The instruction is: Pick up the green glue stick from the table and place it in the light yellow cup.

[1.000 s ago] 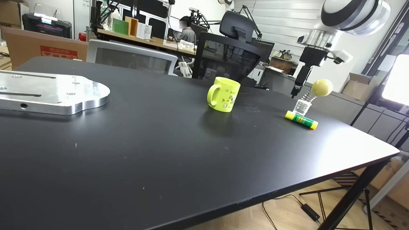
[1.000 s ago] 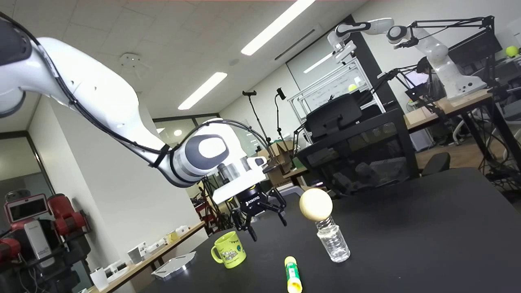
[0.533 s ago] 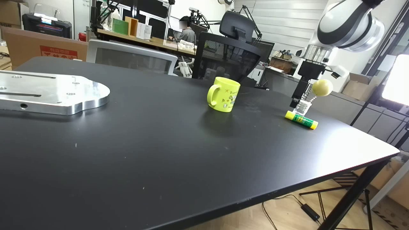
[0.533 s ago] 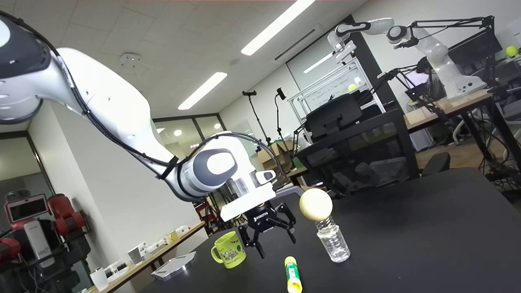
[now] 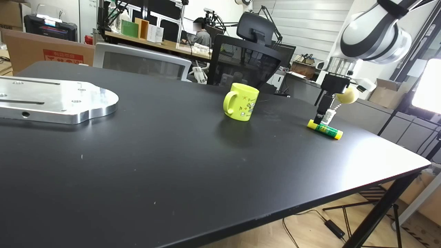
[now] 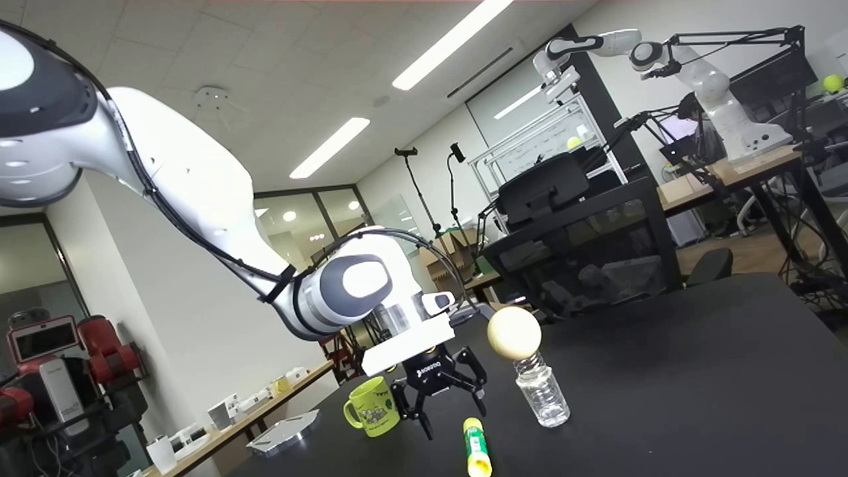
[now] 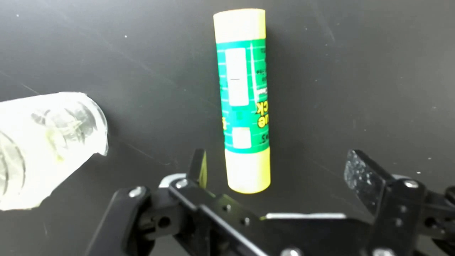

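The green glue stick (image 5: 327, 130) lies on the dark table, green label with yellow ends; it also shows in an exterior view (image 6: 476, 442) and in the wrist view (image 7: 243, 89). My gripper (image 7: 275, 160) is open and empty, low over the table. In the wrist view the stick's near yellow end lies between the fingertips, closer to the left finger (image 7: 196, 167); most of the stick lies beyond them. In an exterior view the gripper (image 6: 456, 424) is beside and behind the stick. The light yellow cup (image 5: 243, 103) stands upright, also in an exterior view (image 6: 374, 407); it is outside the wrist view.
A yellow ball (image 6: 514, 333) sits on a clear bottle (image 6: 544, 397) close beside the glue stick; the bottle shows at the left of the wrist view (image 7: 64, 142). A flat metal plate (image 5: 58, 100) lies beyond the cup. Chairs (image 5: 244, 58) stand behind the table.
My open gripper has come down towards the table and the glue stick, slowing over the last half second. The glue stick, cup and ball have not moved.
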You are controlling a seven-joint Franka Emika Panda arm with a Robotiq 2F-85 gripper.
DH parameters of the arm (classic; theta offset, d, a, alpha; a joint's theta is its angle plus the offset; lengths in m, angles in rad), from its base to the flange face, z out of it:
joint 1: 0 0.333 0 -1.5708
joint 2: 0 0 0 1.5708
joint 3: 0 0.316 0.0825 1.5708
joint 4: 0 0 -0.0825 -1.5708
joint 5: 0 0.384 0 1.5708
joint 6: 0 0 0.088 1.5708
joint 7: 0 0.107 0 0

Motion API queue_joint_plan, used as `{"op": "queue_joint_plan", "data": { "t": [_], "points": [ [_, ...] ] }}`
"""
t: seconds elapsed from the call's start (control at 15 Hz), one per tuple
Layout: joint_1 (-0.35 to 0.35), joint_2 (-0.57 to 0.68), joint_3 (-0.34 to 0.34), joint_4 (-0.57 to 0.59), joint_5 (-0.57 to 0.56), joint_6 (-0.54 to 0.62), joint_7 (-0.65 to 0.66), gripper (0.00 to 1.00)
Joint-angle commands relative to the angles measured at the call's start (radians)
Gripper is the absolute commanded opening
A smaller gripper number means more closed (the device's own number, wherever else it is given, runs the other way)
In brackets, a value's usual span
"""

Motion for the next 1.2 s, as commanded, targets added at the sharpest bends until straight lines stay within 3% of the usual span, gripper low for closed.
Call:
{"op": "queue_joint_plan", "data": {
  "t": [0.0, 0.07, 0.13, 0.2, 0.6, 0.8, 1.13],
  "points": [
    [-0.019, 0.016, 0.007, 0.002, -0.033, 0.011, 0.043, 1.0],
    [-0.021, 0.02, 0.008, 0.002, -0.033, 0.012, 0.041, 1.0],
    [-0.021, 0.024, 0.006, 0.002, -0.034, 0.014, 0.043, 0.75],
    [-0.023, 0.028, 0.006, 0.003, -0.034, 0.014, 0.044, 0.74],
    [-0.018, 0.026, 0.001, 0.001, -0.049, 0.005, 0.056, 0.31],
    [-0.011, 0.01, -0.002, 0.013, -0.037, -0.068, 0.109, 0.11],
    [0.007, -0.036, 0.01, 0.054, 0.011, -0.229, 0.273, 0.09]
  ]
}}
